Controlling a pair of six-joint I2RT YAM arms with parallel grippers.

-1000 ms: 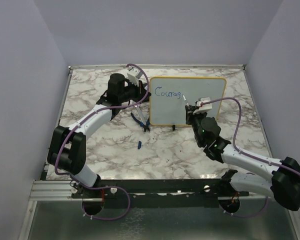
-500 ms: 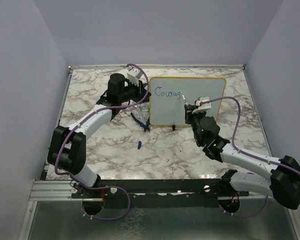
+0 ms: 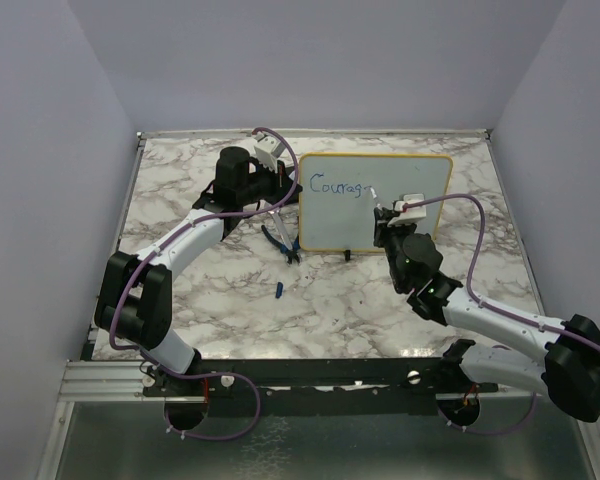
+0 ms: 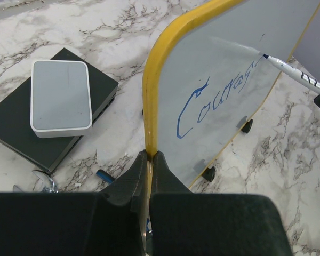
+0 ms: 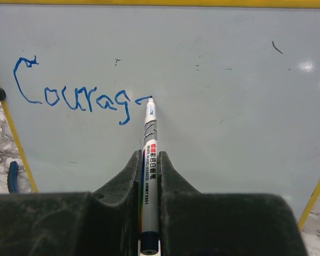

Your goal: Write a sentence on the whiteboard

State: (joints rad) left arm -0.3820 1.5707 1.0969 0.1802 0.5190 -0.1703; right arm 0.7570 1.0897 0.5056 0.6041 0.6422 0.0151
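Observation:
The whiteboard (image 3: 400,175), white with a thin yellow frame, stands tilted on small black feet at the back of the table. Blue writing "Courag" (image 5: 74,101) runs across it, with a short stroke after the g. My left gripper (image 4: 150,158) is shut on the whiteboard's yellow left edge (image 4: 152,101). My right gripper (image 5: 150,157) is shut on a white marker (image 5: 149,170) whose tip (image 5: 150,99) touches the board at the end of the stroke. The marker also shows in the left wrist view (image 4: 296,74). In the top view my right gripper (image 3: 385,222) is in front of the board.
A small grey-and-black box (image 4: 61,101) lies left of the board. Blue-handled pliers (image 3: 281,243) lie by the board's lower left corner. A small blue cap (image 3: 278,290) lies on the marble table (image 3: 220,310) further forward. Purple walls close in the sides.
The marker tip has moved a little right along the board, drawing a short stroke after the g. The left gripper has not moved.

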